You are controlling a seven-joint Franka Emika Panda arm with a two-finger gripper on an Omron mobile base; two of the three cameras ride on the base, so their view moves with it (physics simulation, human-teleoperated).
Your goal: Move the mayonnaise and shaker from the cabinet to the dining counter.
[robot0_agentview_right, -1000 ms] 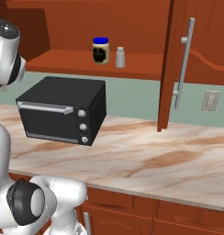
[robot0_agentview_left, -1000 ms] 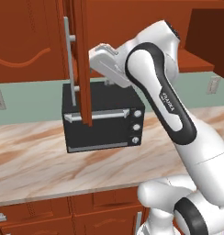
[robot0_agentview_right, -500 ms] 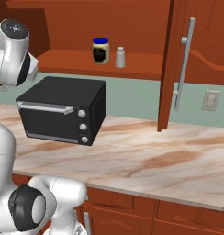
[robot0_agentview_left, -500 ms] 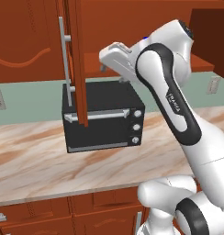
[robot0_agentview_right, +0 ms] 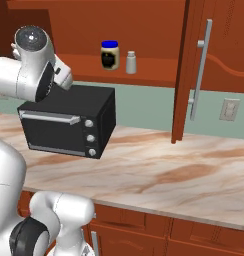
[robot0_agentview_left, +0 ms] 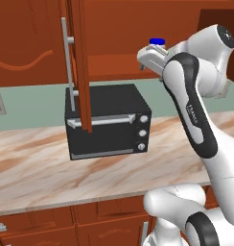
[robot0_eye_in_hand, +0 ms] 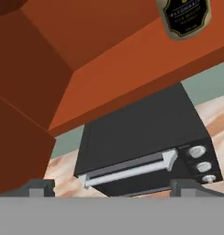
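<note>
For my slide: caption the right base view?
Mayonnaise and shaker side by side on open cabinet shelf, above toaster oven.

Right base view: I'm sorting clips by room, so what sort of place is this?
Most likely a home kitchen: a marble-look counter bearing a black toaster oven, and above it an open red-brown wall cabinet shelving a mayonnaise jar.

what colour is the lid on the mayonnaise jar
Bright blue; the mayonnaise lid shows best in the right base view, on the cabinet shelf.

Arm raised high, fingers (robot0_eye_in_hand: 42, 187) spread wide apart, empty.
</note>
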